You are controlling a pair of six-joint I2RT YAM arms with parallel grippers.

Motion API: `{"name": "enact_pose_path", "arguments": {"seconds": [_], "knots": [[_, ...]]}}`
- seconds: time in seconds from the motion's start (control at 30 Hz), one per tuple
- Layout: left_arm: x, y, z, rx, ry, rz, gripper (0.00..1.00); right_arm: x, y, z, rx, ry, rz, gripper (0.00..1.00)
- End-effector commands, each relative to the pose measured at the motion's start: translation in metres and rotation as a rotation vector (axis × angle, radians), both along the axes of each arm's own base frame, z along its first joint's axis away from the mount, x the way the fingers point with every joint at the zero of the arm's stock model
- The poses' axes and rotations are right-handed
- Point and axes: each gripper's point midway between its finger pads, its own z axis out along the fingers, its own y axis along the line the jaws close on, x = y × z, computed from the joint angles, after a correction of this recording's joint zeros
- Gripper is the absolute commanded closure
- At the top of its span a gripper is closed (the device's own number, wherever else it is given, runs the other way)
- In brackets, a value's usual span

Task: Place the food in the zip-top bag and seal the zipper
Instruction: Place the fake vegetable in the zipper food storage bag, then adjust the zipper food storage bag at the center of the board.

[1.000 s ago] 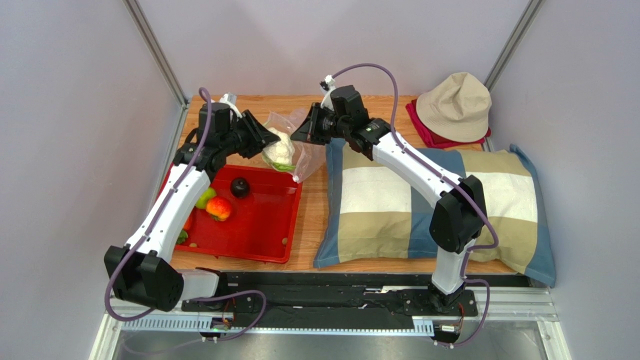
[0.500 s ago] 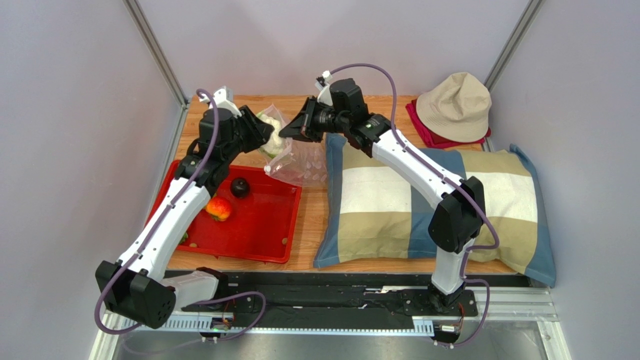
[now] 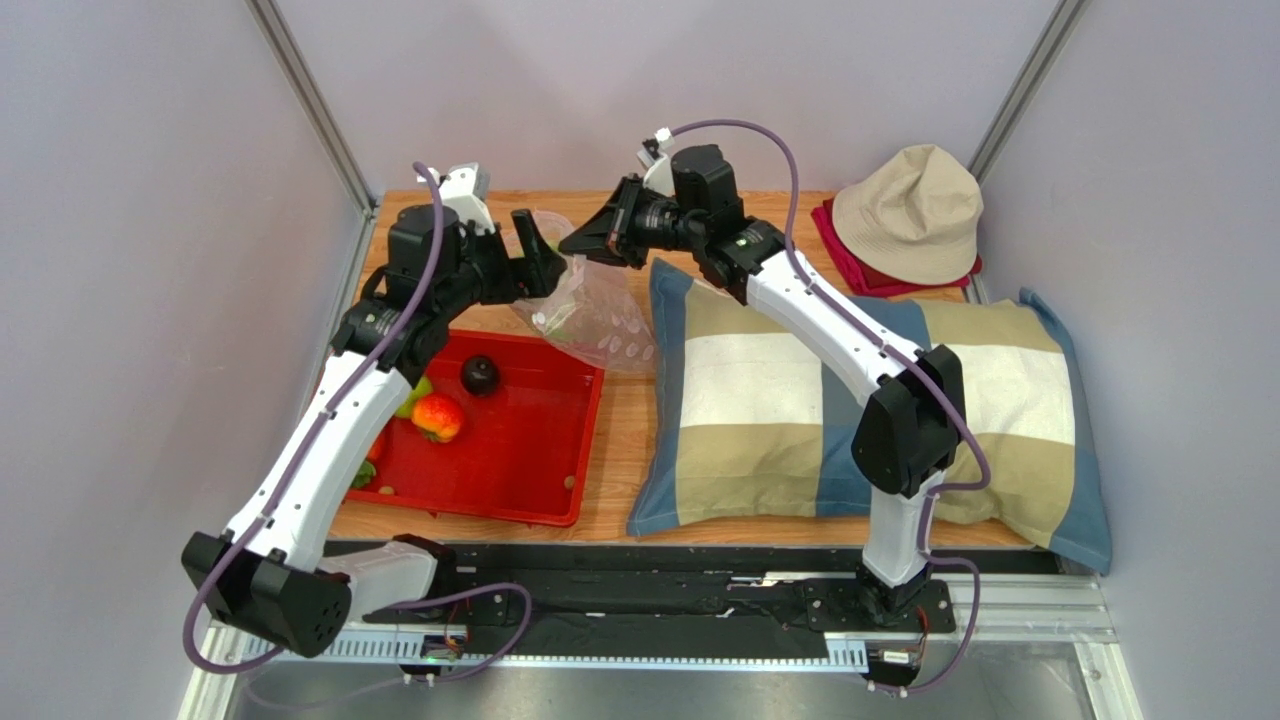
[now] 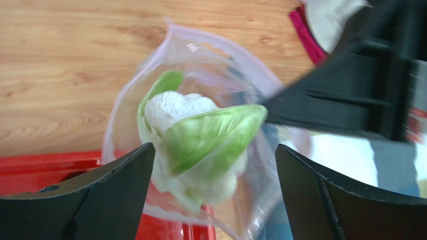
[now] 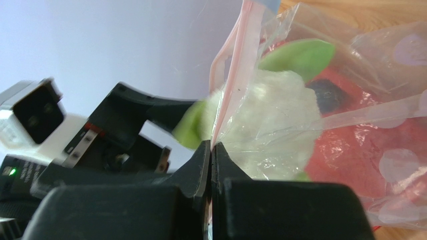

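The clear zip-top bag (image 3: 595, 309) hangs at the back of the table, above the red tray's far corner. My right gripper (image 3: 597, 243) is shut on its mouth edge, pinching the pink zipper (image 5: 234, 65) strip between its jaws (image 5: 211, 147). My left gripper (image 3: 535, 252) stands wide open over the bag's mouth. The white-green cauliflower (image 4: 200, 145) sits blurred in that mouth, between the open fingers (image 4: 120, 190) and clear of both. Through the plastic the cauliflower (image 5: 273, 107) shows inside the bag (image 5: 361, 130). A dark round fruit (image 3: 480, 374), a red-orange fruit (image 3: 439, 417) and a green apple (image 3: 412, 395) lie in the tray.
The red tray (image 3: 511, 503) lies at the front left, partly under my left arm. A large checked pillow (image 3: 842, 413) fills the right half of the table. A beige hat (image 3: 911, 210) sits on a red cloth at the back right.
My left gripper has opened and let the cauliflower go into the bag's mouth. The right gripper has lifted the bag's edge a little higher and further back.
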Motion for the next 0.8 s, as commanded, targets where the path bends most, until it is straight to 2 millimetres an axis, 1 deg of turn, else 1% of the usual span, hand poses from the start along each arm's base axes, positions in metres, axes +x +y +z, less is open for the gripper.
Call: {"name": "enact_pose_path", "arguments": {"seconds": [0.0,0.03,0.07,0.1,0.13,0.2,0.23,0.27,0.3,0.33,0.43,0.47,0.5,0.57,0.6,0.67,0.7,0.77], "knots": [[-0.033,-0.012,0.078,-0.015,-0.223,-0.182,0.01,0.009,-0.005,0.027,0.073,-0.092,0.003,1.0],[-0.037,-0.008,0.085,-0.011,-0.236,-0.172,0.01,0.014,-0.009,0.028,0.077,-0.098,-0.004,1.0],[-0.036,0.0,0.088,-0.003,-0.24,-0.156,0.01,0.015,-0.01,0.03,0.083,-0.106,-0.004,1.0],[-0.037,0.002,0.089,0.003,-0.237,-0.153,0.01,0.016,-0.012,0.028,0.085,-0.102,-0.005,1.0],[-0.035,0.01,0.086,0.032,-0.216,-0.123,0.01,0.017,-0.013,0.028,0.088,-0.104,-0.004,1.0],[-0.033,0.019,0.079,0.059,-0.197,-0.103,0.09,0.017,-0.013,0.027,0.09,-0.108,0.006,1.0],[-0.031,0.02,0.071,0.079,-0.185,-0.106,0.13,0.017,-0.013,0.027,0.09,-0.108,0.007,1.0],[-0.03,0.021,0.069,0.086,-0.18,-0.107,0.19,0.017,-0.013,0.027,0.092,-0.11,0.012,1.0],[-0.027,0.023,0.066,0.092,-0.174,-0.097,0.2,0.015,-0.012,0.026,0.095,-0.11,0.022,1.0],[-0.023,0.024,0.063,0.097,-0.165,-0.087,0.2,0.016,-0.012,0.025,0.094,-0.11,0.024,1.0],[-0.007,0.03,0.062,0.106,-0.152,-0.043,0.15,0.014,-0.012,0.023,0.088,-0.118,0.034,1.0],[-0.003,0.03,0.059,0.11,-0.14,-0.036,0.15,0.014,-0.012,0.023,0.085,-0.12,0.036,1.0],[0.005,0.034,0.052,0.123,-0.103,-0.011,0.15,0.014,-0.012,0.022,0.081,-0.123,0.038,1.0],[0.012,0.035,0.042,0.1,-0.054,0.005,0.16,0.013,-0.012,0.019,0.071,-0.127,0.047,1.0],[0.017,0.032,0.034,0.082,-0.026,-0.01,0.17,0.012,-0.012,0.019,0.069,-0.13,0.05,1.0],[0.022,0.031,0.027,0.053,0.003,0.0,0.18,0.012,-0.013,0.016,0.056,-0.139,0.052,1.0],[0.026,0.025,0.022,0.036,0.019,-0.02,0.18,0.011,-0.013,0.013,0.048,-0.135,0.057,1.0],[0.029,0.021,0.015,0.022,0.046,-0.032,0.24,0.01,-0.014,0.007,0.025,-0.138,0.063,1.0]]}}
